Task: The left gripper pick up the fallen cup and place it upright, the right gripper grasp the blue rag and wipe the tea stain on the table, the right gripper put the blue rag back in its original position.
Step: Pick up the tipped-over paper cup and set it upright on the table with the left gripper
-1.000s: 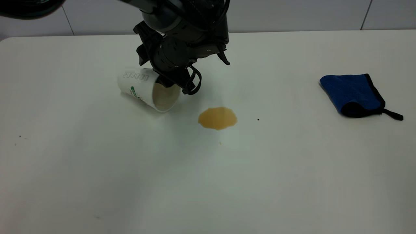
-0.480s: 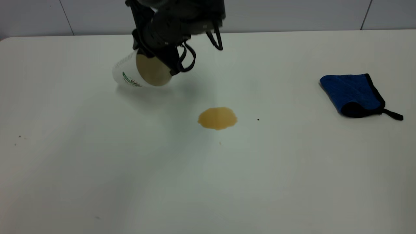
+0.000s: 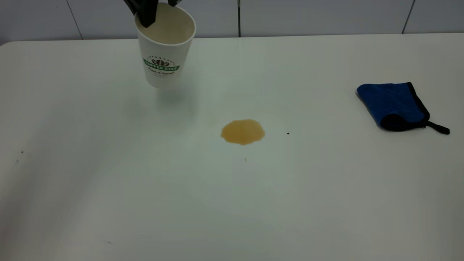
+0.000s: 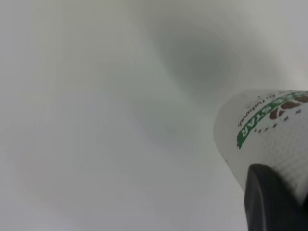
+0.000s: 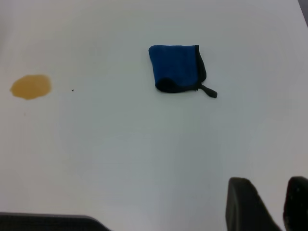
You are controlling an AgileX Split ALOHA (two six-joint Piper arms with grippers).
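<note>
The white cup point(image 3: 165, 54) with the green logo hangs upright a little above the table point(image 3: 232, 203) at the back left, its shadow apart from its base. My left gripper point(image 3: 152, 11) is shut on the cup's rim from above; one black finger point(image 4: 274, 202) presses the cup wall point(image 4: 269, 139). The amber tea stain point(image 3: 242, 132) lies mid-table, to the right of and nearer than the cup. The blue rag point(image 3: 393, 105) lies folded at the far right, strap point(image 3: 438, 128) pointing right. My right gripper point(image 5: 272, 192) hovers far from the rag point(image 5: 175, 67), open and empty.
A tiny dark speck point(image 3: 288, 133) lies right of the stain, and a few faint specks sit near the table's left edge. A grey tiled wall point(image 3: 326, 16) runs behind the table's back edge. The stain point(image 5: 31, 86) also shows in the right wrist view.
The left gripper has lifted the cup off the table and turned it from lying on its side to upright, moving up and back. Stain and rag have not moved.
</note>
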